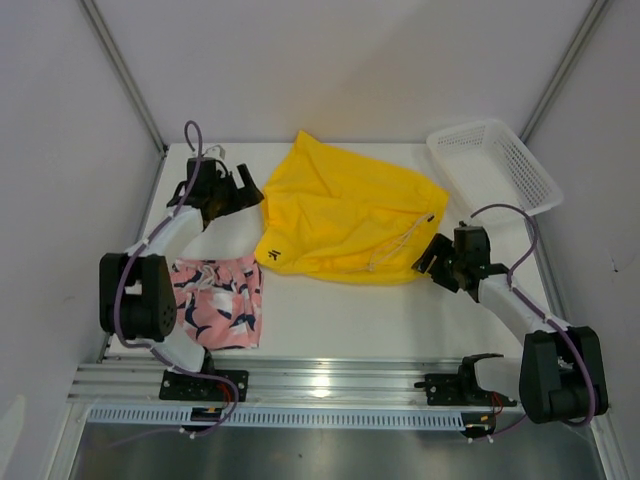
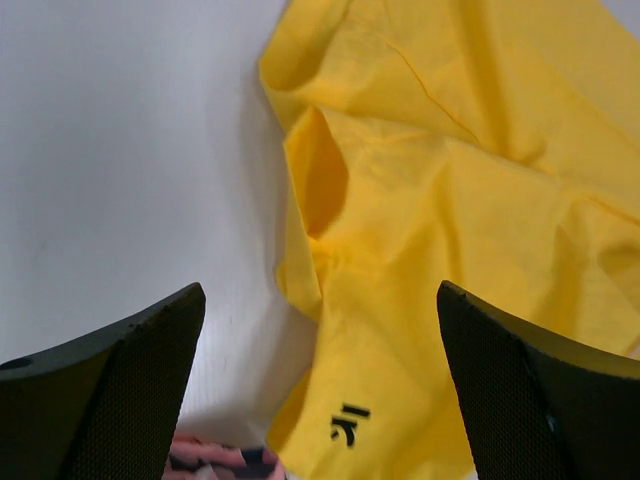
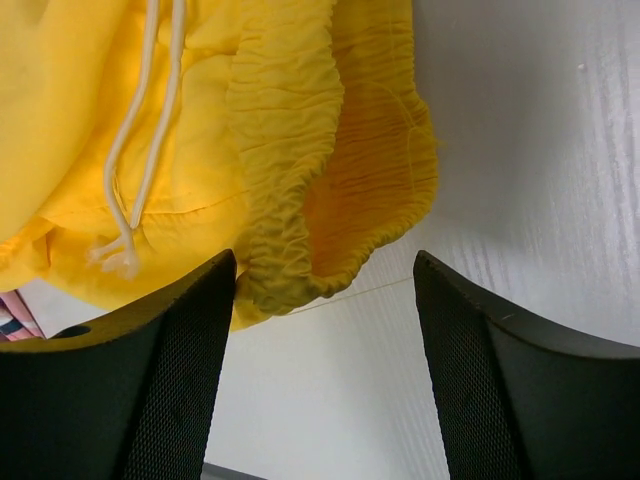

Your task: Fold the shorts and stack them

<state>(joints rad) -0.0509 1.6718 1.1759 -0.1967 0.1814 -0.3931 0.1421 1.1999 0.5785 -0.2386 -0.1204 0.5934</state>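
Top external — basket (image 1: 497, 163) far right, yellow shorts (image 1: 345, 215) beside it

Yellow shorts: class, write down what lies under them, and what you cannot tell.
The yellow shorts lie on the white table, which shows at their edges. Anything else beneath the crumpled fabric is covered and cannot be seen.

I see the yellow shorts (image 1: 345, 215) as thin matt cloth, creased, with a puckered elastic waistband and a white woven cord (image 3: 115, 253). The pink shorts (image 1: 218, 302) — soft printed fabric. Basket (image 1: 495, 165): white plastic mesh. Table (image 1: 340, 320) smooth, matt white — rail (image 1: 320, 378) brushed metal.
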